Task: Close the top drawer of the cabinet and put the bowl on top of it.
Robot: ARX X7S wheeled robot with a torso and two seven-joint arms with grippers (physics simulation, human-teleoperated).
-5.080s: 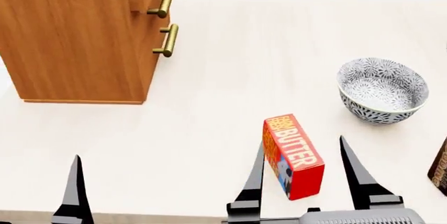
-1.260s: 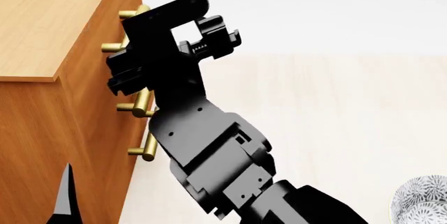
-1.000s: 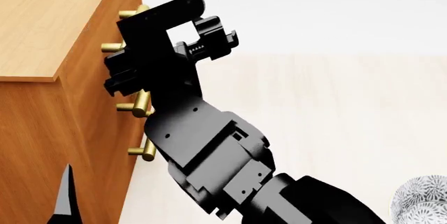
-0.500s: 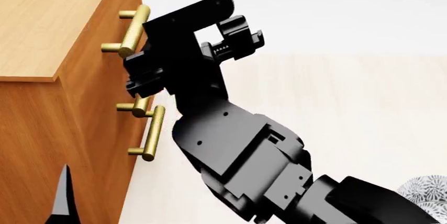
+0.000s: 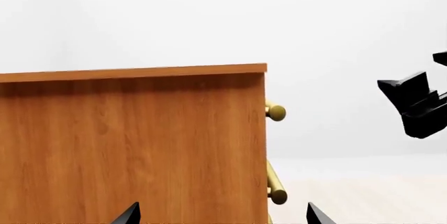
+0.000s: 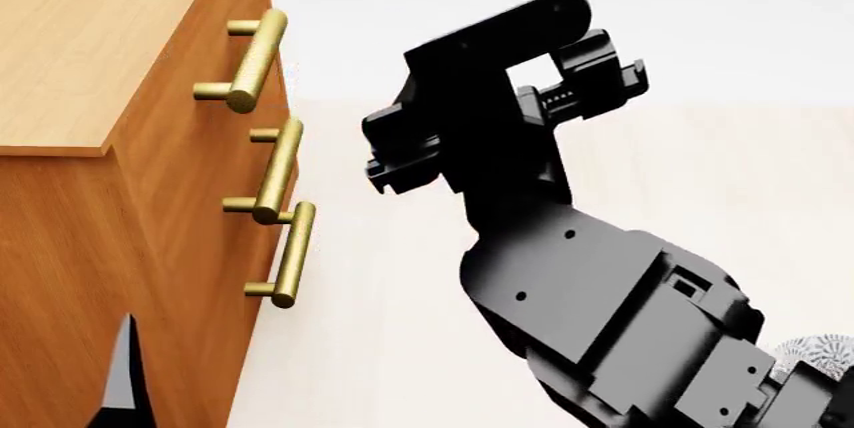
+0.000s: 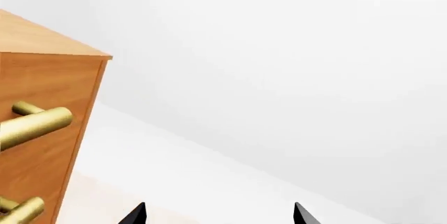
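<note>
The cabinet [image 6: 80, 38] fills the left of the head view, with its lighter top facing up. Its top drawer shows as the uppermost brass handle [image 6: 248, 56] on a front that lies flush with the two below. My right arm [image 6: 534, 148] hangs in front of the cabinet, a gap away from the handles. The right gripper [image 7: 219, 214] is open and holds nothing; the top handle [image 7: 35, 125] sits off to one side of it. The left gripper [image 5: 222, 216] is open, facing the cabinet's side [image 5: 133, 145]. Only a sliver of the patterned bowl [image 6: 817, 353] shows at the lower right.
Two lower drawer handles [image 6: 276, 176] [image 6: 288, 254] stick out from the cabinet front. The pale tabletop [image 6: 400, 348] runs right of the cabinet. One left fingertip [image 6: 127, 373] shows against the cabinet's side. Part of the right arm [image 5: 419, 103] appears in the left wrist view.
My right arm has pulled back rightward from the cabinet front, uncovering all three handles. The top drawer, which was flush 5 s ago, still sits flush.
</note>
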